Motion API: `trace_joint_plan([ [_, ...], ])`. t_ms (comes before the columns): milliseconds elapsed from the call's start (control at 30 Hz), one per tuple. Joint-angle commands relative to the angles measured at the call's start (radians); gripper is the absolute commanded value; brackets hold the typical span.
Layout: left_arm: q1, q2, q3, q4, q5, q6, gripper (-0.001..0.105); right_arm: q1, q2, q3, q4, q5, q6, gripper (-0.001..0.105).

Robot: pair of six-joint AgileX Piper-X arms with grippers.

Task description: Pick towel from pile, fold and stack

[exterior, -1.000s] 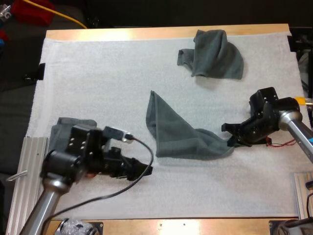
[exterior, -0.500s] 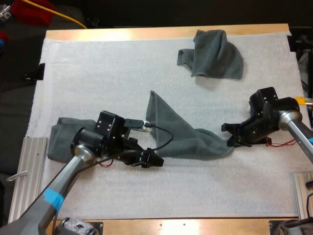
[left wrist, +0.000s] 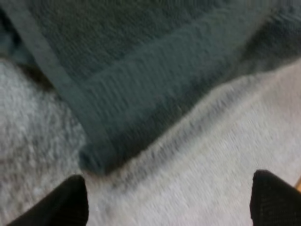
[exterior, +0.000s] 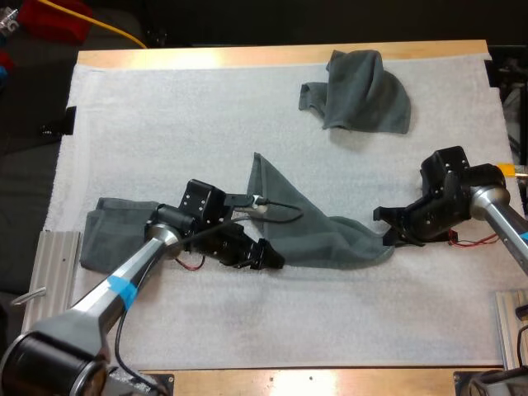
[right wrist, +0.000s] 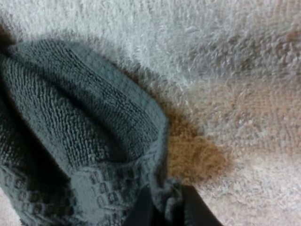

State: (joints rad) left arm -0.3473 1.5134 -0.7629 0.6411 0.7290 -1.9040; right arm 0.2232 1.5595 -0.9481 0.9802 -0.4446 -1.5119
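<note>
On the fuzzy mat, right end effector pinches the terry towel, left end effector spread by its hem.

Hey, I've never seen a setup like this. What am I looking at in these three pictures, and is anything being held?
These are two robot arms, each ending in a gripper with two black fingers. One picture looks down on the table from behind the arms. The other two are taken from each arm's wrist, looking past its own gripper. On the white mat lie three dark grey-green towels: a crumpled towel at the far side, a folded towel on the left, and a spread towel in the middle. The right gripper pinches the spread towel's right corner. The left gripper is open, fingers apart, just short of that towel's near left corner, holding nothing.
</note>
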Motion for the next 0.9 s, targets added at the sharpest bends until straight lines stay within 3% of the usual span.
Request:
trace_joint_plan([
  [0, -0.004, 0.012, -0.002, -0.029, -0.006, -0.009, 0.069, 0.003, -0.010, 0.002, -0.003, 0.000, -0.010, 0.006],
  [200, -0.004, 0.062, -0.002, -0.105, 0.023, -0.052, 0.067, 0.003, -0.010, 0.002, -0.007, 0.000, -0.010, 0.006],
  [367, -0.004, 0.117, -0.002, -0.137, 0.077, -0.088, 0.056, 0.003, -0.010, 0.002, -0.010, 0.000, -0.010, 0.006],
  [600, -0.004, 0.148, -0.002, -0.135, 0.109, -0.088, 0.050, 0.003, -0.010, 0.002, -0.015, 0.000, -0.010, 0.006],
  [700, -0.004, 0.148, -0.002, -0.135, 0.109, -0.088, 0.028, 0.003, -0.010, 0.002, -0.018, 0.000, -0.010, 0.006],
  [767, -0.004, 0.148, -0.002, -0.135, 0.109, -0.088, 0.004, 0.003, -0.010, 0.002, -0.022, 0.000, -0.010, 0.006],
  [867, -0.004, 0.147, -0.002, -0.135, 0.118, -0.088, 0.000, 0.003, -0.010, 0.002, -0.023, -0.002, -0.010, 0.006],
])
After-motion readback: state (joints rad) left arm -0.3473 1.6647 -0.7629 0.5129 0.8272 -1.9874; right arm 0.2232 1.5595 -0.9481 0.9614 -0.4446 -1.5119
